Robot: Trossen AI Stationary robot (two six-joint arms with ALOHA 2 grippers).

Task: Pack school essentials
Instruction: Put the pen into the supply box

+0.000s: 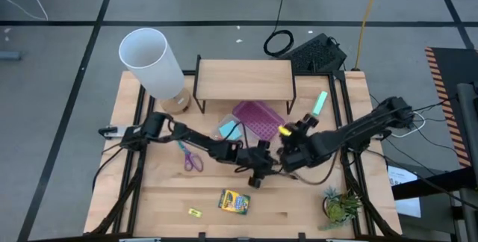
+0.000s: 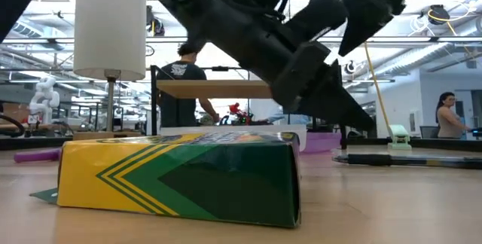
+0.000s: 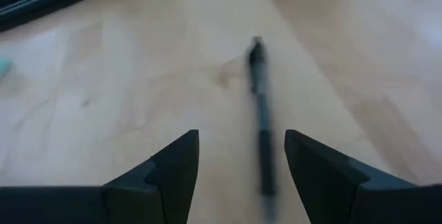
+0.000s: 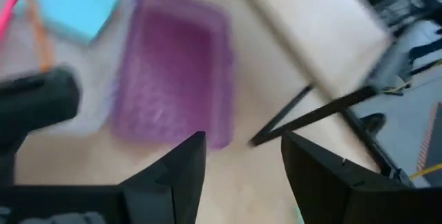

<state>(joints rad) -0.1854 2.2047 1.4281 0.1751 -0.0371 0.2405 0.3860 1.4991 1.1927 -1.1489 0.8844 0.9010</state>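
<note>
Item: thin black pen (image 3: 261, 124) on wood tabletop (image 3: 124, 92), directly ahead of left gripper (image 3: 242, 156), long axis running fwd between its spread, empty fingers; right gripper (image 4: 243, 156) farther off, also spread, empty.

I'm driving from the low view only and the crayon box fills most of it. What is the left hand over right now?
Observer: The left hand is open, and a black pen lies on the table in line with the gap between its fingers.
Operator: And the right hand?
Observer: The right hand is open too, empty, and faces the purple-lidded case.
Operator: Where are the scissors?
Observer: In the high view the purple-handled scissors lie flat on the table under the left arm, with neither hand on them.
</note>
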